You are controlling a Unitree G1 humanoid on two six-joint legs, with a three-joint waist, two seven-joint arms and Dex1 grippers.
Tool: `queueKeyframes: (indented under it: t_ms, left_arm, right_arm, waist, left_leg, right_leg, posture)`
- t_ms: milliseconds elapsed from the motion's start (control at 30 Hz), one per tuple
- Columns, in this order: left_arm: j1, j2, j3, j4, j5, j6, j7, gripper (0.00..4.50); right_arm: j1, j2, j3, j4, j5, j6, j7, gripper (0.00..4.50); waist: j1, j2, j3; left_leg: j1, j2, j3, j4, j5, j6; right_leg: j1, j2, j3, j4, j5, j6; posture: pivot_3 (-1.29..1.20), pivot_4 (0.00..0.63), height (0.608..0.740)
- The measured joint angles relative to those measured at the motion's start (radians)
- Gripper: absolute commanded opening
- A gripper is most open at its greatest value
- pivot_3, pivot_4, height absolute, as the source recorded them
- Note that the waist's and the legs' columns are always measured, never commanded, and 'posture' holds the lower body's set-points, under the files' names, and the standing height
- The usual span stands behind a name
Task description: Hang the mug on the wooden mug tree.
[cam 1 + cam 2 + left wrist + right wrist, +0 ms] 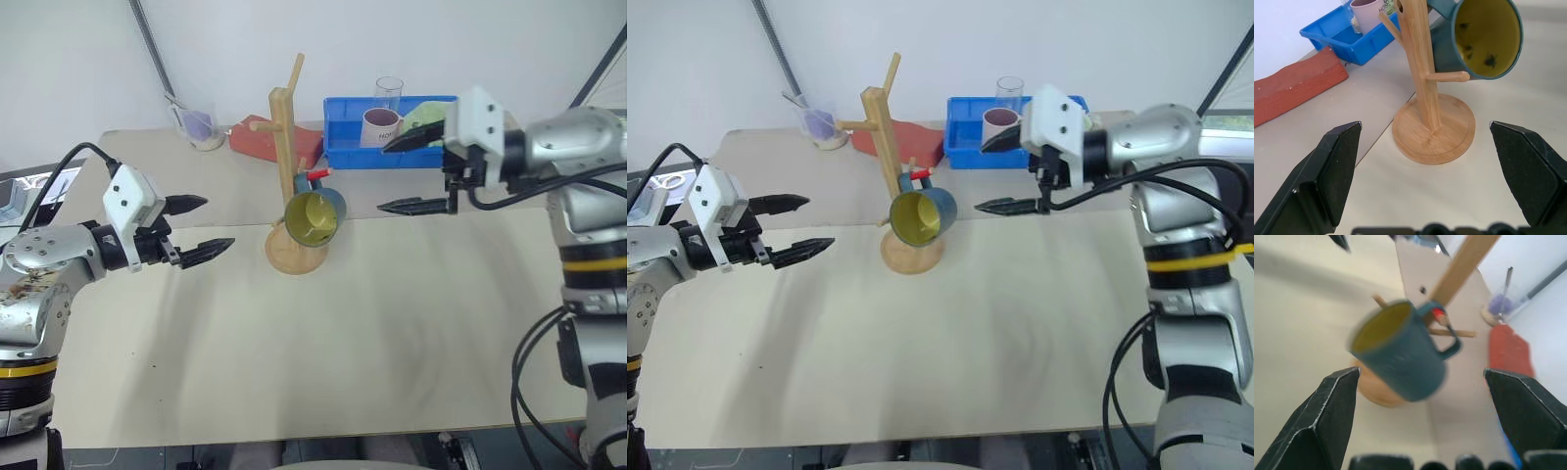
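Hanging by its handle between both wide-open grippers (198, 229) (416, 174), the mug (313, 215) looks rigid, breakable, best held by its body.

Mug (315, 215) on mug tree (287, 166) (mid-table), bin (343, 147) behind right

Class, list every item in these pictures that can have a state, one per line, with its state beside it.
mug: hanging by its handle on the red-tipped peg, tilted, mouth open
wooden mug tree: upright on the table
left gripper: open, holding nothing
right gripper: open, holding nothing
pinkish mug: upright in the blue tray
glass tumbler: upright
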Motion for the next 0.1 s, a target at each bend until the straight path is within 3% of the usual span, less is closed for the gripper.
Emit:
queueKeyframes:
  t_ms: [100]
  left_arm:
    - [0.0,0.0,0.009,0.0,-0.006,0.003,-0.007,4.5]
  right_arm:
    - [0.015,-0.01,-0.029,-0.067,0.039,0.069,-0.034,4.49]
  waist:
    - [-0.001,-0.001,0.0]
  left_leg:
    - [0.001,0.0,0.0,0.0,-0.001,-0.001]
  right_leg:
    - [0.0,0.0,0.0,0.0,0.0,0.0]
  posture:
    - [0.0,0.15,0.74]
